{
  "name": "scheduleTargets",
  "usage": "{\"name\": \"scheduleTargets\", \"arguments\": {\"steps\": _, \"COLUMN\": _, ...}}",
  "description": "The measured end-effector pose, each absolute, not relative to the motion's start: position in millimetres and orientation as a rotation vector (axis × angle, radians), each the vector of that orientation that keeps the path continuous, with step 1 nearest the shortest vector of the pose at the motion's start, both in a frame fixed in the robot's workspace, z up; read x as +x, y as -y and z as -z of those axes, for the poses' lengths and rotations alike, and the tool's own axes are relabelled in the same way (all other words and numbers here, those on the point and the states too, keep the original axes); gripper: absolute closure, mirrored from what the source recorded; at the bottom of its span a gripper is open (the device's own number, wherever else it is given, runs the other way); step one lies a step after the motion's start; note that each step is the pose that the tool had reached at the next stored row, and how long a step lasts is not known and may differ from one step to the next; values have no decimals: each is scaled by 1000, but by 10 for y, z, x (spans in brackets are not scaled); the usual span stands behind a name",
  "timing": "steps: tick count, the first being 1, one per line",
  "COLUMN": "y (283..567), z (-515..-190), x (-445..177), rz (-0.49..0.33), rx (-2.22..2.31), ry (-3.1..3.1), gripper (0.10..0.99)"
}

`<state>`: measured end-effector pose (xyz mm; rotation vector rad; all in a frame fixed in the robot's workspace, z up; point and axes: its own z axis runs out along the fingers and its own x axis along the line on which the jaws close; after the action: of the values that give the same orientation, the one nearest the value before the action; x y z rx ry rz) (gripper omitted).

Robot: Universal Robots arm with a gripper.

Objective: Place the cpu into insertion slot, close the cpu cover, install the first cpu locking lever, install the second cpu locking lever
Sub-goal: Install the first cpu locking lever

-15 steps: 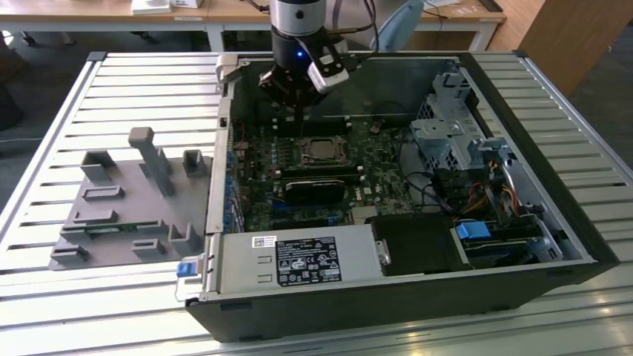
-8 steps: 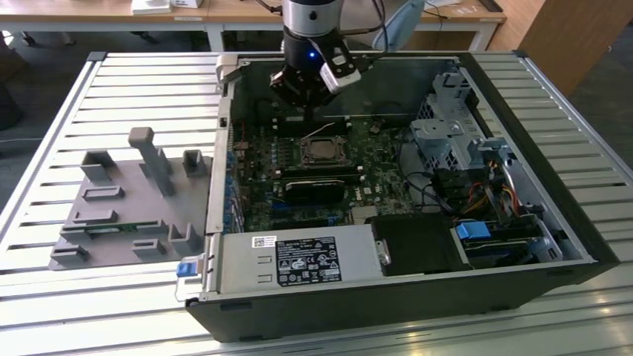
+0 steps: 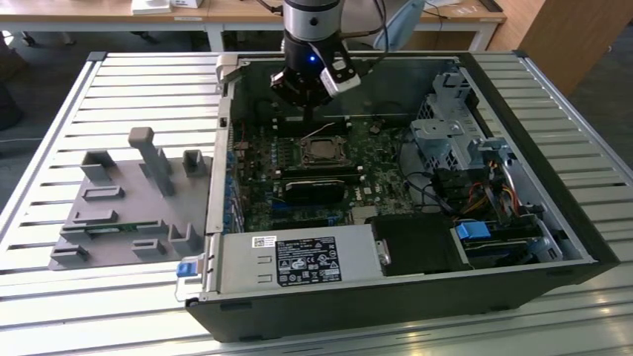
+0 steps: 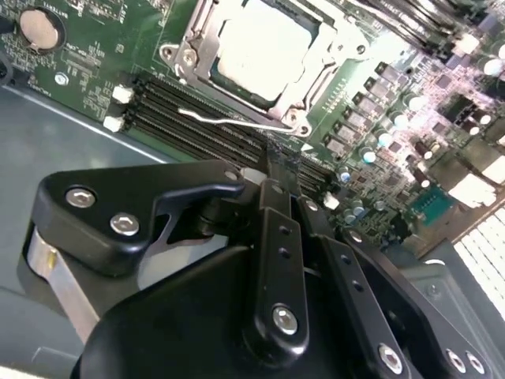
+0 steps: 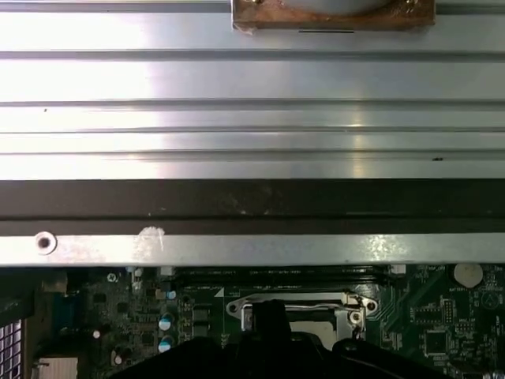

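Note:
The cpu (image 4: 264, 47), with its pale metal top, lies in the insertion slot (image 3: 322, 151) on the green motherboard. The silvery cpu cover (image 4: 335, 47) is down around it as a frame. A thin wire locking lever (image 4: 229, 120) runs along the socket's edge beside the memory slots and looks free of its catch. My gripper (image 4: 278, 167) hangs over the far side of the socket in the exterior view (image 3: 311, 122), fingers together and holding nothing, tip just short of the lever. In the first wrist view the gripper (image 5: 268, 320) stands in front of the socket frame (image 5: 359, 304).
The open computer case (image 3: 554, 222) lies on a slatted metal table. Inside it are a grey power-supply box (image 3: 296, 261), a long black block (image 3: 316, 189), a drive cage (image 3: 445, 133) and cables (image 3: 485, 196). A grey fixture plate (image 3: 129, 200) sits at the exterior view's left.

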<state>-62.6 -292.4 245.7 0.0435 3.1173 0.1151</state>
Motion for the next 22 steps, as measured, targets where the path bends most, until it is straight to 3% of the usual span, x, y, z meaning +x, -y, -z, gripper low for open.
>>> {"name": "scheduleTargets", "arguments": {"steps": 22, "y": 2909, "z": -2337, "x": -543, "rz": -115, "rx": 43, "ry": -3115, "gripper": 980}}
